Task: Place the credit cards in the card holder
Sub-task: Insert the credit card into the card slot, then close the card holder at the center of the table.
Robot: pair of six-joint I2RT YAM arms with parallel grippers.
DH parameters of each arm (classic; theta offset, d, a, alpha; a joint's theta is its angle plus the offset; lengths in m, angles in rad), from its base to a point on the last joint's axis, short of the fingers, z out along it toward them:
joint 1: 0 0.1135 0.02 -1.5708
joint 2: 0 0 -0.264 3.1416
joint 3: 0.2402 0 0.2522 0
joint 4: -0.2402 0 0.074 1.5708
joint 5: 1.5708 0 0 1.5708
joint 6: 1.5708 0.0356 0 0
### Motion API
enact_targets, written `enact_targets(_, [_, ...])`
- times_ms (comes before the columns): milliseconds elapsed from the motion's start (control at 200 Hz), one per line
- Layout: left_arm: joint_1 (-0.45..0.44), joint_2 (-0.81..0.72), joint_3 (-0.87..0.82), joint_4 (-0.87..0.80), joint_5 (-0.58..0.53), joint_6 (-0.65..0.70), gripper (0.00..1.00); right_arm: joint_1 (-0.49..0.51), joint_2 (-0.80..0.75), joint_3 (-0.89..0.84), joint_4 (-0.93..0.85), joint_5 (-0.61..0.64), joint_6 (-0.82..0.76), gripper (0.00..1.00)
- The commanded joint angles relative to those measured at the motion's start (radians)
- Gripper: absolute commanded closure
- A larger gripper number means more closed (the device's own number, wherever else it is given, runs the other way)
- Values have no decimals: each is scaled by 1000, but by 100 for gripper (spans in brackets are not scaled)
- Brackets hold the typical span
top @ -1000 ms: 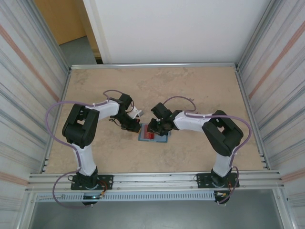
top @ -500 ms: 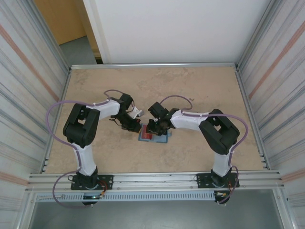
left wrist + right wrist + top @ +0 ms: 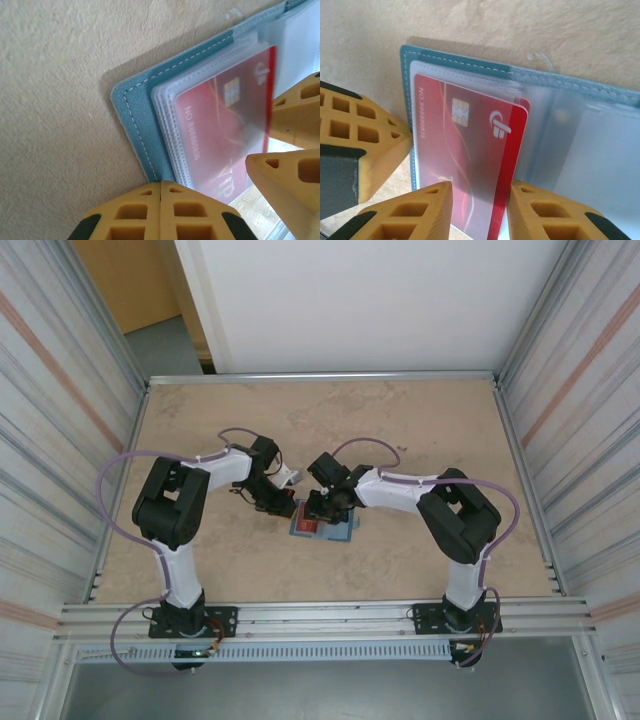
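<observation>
The card holder [image 3: 338,531] lies open on the table, teal outside [image 3: 142,130] with clear sleeves inside [image 3: 600,150]. One red credit card [image 3: 470,150] with a chip and white logo sits mostly inside the left sleeve, its right edge bare [image 3: 225,130]. My left gripper [image 3: 161,184] is shut, its tips resting at the holder's left edge [image 3: 283,508]. My right gripper [image 3: 480,192] stands open over the card's right edge, one finger to each side [image 3: 318,512]. Its yellow fingers [image 3: 295,120] also show in the left wrist view.
The tan tabletop [image 3: 420,420] stretches round the holder on all sides. Metal rails [image 3: 320,618] run along the near edge, and ribbed walls [image 3: 580,440] close in both sides. The two grippers stand close together over the holder.
My right gripper has shifted a little to the left over the card holder. The left gripper has stayed in place at the holder's edge.
</observation>
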Motion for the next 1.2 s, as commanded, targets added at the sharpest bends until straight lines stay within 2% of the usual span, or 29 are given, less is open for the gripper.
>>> enact_targets(0, [6, -37, 7, -28, -11, 6, 92, -4, -72, -1, -84, 31, -39, 65])
enact_targets(281, [66, -144, -15, -23, -45, 2, 75, -44, -268, -82, -228, 102, -67, 59])
enact_targets(421, [73, -183, -55, 8, -8, -60, 58, -85, -321, -171, -211, 86, -55, 58])
enact_targets(541, [67, -219, -114, 71, 27, -158, 36, -96, -343, -220, -158, 76, -42, 58])
enact_targets(601, [66, -226, -137, 102, 55, -203, 31, -98, -331, -220, -148, 73, -42, 59])
enact_targets(882, [49, -152, -179, 204, 176, -337, 29, -103, -238, -204, -117, 64, -34, 60])
enact_targets(1193, [12, -47, -163, 251, 241, -418, 31, -108, -146, -195, -93, 55, -36, 65])
